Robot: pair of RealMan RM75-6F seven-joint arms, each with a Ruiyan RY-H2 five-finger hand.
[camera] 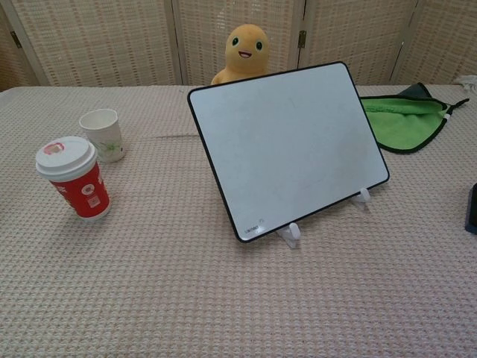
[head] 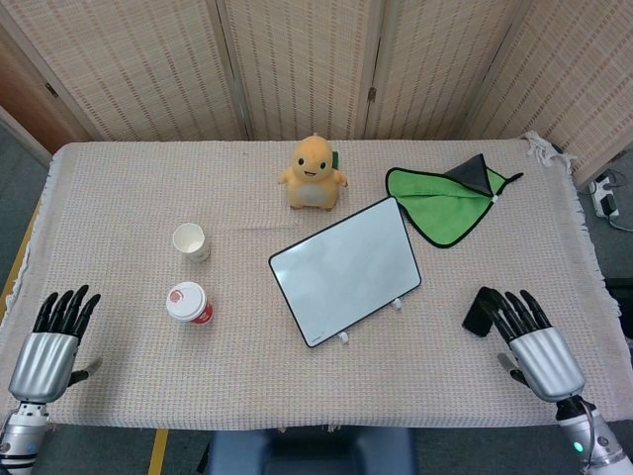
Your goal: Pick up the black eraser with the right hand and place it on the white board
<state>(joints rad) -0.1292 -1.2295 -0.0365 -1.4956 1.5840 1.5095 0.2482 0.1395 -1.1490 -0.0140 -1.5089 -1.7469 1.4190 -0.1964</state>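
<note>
The black eraser (head: 478,309) lies flat on the tablecloth, right of the white board (head: 344,269), which stands tilted on small white feet. In the chest view only the eraser's edge (camera: 472,209) shows at the right border, with the white board (camera: 291,145) in the middle. My right hand (head: 532,344) is open, fingers spread, its fingertips overlapping the eraser's right side; whether they touch it is unclear. My left hand (head: 51,341) is open at the front left table edge, holding nothing. Neither hand appears in the chest view.
A yellow plush toy (head: 313,173) sits behind the board. A green and grey cloth (head: 450,199) lies at the back right. A red lidded cup (head: 188,303) and a white paper cup (head: 191,241) stand left of the board.
</note>
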